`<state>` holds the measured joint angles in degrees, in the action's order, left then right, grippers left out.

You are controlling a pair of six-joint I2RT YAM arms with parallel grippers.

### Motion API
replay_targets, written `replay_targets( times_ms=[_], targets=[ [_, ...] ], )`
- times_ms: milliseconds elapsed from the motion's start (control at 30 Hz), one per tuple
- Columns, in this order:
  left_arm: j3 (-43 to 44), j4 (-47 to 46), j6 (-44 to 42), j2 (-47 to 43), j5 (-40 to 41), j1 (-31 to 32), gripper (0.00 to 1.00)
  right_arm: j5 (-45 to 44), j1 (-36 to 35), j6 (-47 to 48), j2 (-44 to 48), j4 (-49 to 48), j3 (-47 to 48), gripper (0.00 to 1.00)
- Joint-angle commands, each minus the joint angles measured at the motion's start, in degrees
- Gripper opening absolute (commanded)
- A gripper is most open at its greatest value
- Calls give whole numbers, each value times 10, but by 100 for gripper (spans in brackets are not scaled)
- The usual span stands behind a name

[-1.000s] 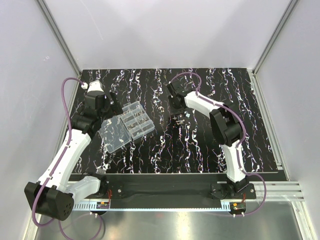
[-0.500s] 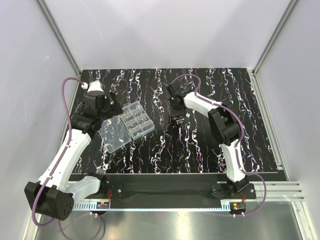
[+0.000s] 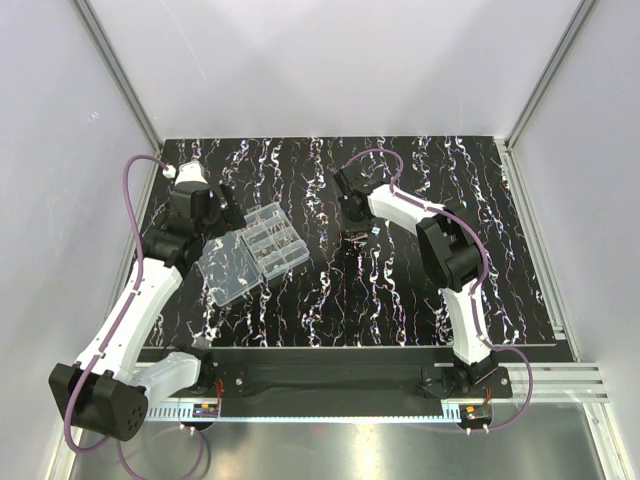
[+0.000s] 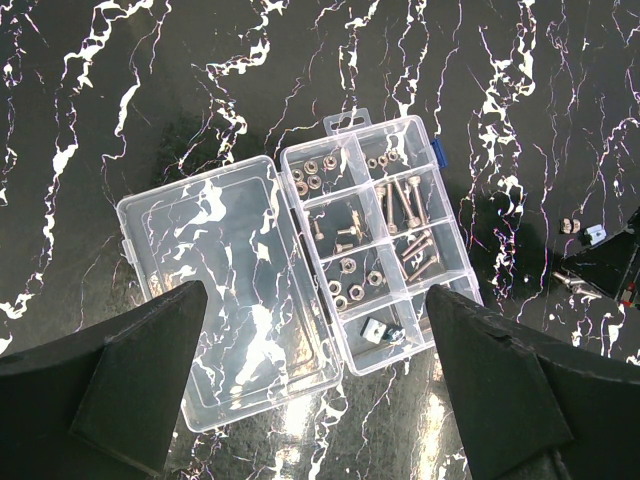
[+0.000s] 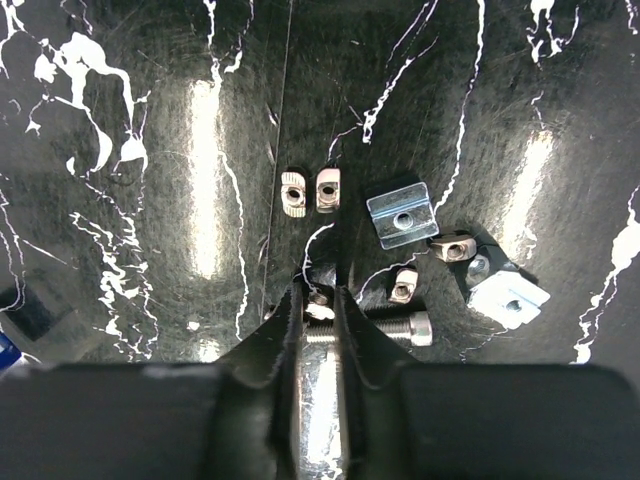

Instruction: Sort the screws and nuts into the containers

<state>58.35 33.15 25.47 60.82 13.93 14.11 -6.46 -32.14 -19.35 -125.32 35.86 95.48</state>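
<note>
Screw [image 5: 375, 328] lies crosswise right at my right gripper [image 5: 320, 300] tips, jaws pinched on a small nut beside it; loose nuts [image 5: 328, 190] sit just past them on the counter [image 5: 130, 200]. My left gripper [image 4: 312, 292] hangs wide open, containers [image 4: 445, 215] ahead between its jaws.

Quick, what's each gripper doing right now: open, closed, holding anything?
Left gripper: open, holding nothing.
Right gripper: nearly closed, pinching a small nut.
</note>
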Motion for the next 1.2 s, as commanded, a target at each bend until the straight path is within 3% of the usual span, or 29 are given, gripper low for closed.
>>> replay_targets(
  times_ms=[0,467,767,1167],
  targets=[
    [-4,-17,-2,-7,5,-4,99,3,-6,-11,3,20,-9,15],
    [-4,-16,-2,-10,8,-4,99,-3,-6,-26,28,29,19,6],
    [-4,-16,-2,-9,7,-4,99,3,-6,-27,39,40,8,26],
    [-4,-16,-3,-9,9,-4,99,24,-9,-66,40,44,-1,31]
  ],
)
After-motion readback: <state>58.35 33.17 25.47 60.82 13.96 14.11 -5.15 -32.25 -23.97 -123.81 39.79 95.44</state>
